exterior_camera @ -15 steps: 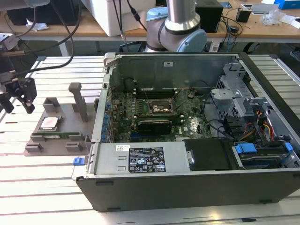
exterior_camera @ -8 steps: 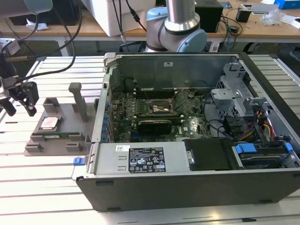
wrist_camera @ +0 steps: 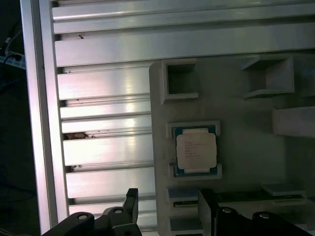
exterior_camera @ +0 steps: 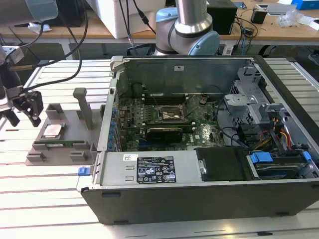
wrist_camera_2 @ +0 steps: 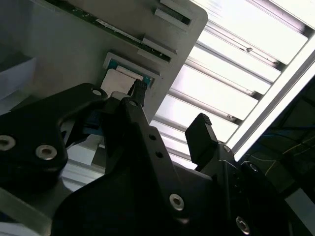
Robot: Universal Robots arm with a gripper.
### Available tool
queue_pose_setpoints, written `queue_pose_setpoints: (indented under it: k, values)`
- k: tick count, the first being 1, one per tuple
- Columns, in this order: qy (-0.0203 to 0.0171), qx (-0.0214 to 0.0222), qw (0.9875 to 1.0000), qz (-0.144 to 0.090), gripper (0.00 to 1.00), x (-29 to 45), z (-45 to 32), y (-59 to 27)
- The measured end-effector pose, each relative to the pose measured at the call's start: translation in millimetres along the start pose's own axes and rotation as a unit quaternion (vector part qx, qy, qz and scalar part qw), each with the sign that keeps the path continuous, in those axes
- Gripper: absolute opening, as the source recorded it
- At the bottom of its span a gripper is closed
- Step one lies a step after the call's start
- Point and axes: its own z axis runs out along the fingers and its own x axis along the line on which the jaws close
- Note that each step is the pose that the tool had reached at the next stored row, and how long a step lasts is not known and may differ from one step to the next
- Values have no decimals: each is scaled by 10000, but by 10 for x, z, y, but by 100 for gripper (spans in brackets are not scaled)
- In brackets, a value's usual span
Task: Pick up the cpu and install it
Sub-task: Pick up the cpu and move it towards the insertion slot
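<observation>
The cpu [exterior_camera: 52, 131] is a small square chip with a silver top, lying flat in a pocket of the grey holder block [exterior_camera: 60, 149] on the slatted table. Both wrist views look down on the cpu [wrist_camera: 196, 151] [wrist_camera_2: 120, 79] in its pocket. My gripper [exterior_camera: 22, 115] hangs above the table, to the exterior view's left of the cpu and apart from it. Its black fingers [wrist_camera_2: 139, 91] stand open with nothing between them. The empty socket [exterior_camera: 172, 114] sits in the middle of the green board inside the open computer case [exterior_camera: 199, 199].
A green memory stick [exterior_camera: 56, 145] lies in the holder beside the cpu, and a grey post [exterior_camera: 83, 107] rises from the holder's back. The case wall [exterior_camera: 107, 124] stands between holder and board. Cables [exterior_camera: 65, 74] hang over the table at the exterior view's left.
</observation>
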Motion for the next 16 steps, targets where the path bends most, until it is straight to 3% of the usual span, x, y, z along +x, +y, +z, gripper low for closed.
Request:
queue_pose_setpoints:
  k: [11, 16]
  values:
    - [3, 14, 10000, 1, 60, 0, 194, 16]
    - [4, 34, 10000, -1, 60, -54, 255, 95]
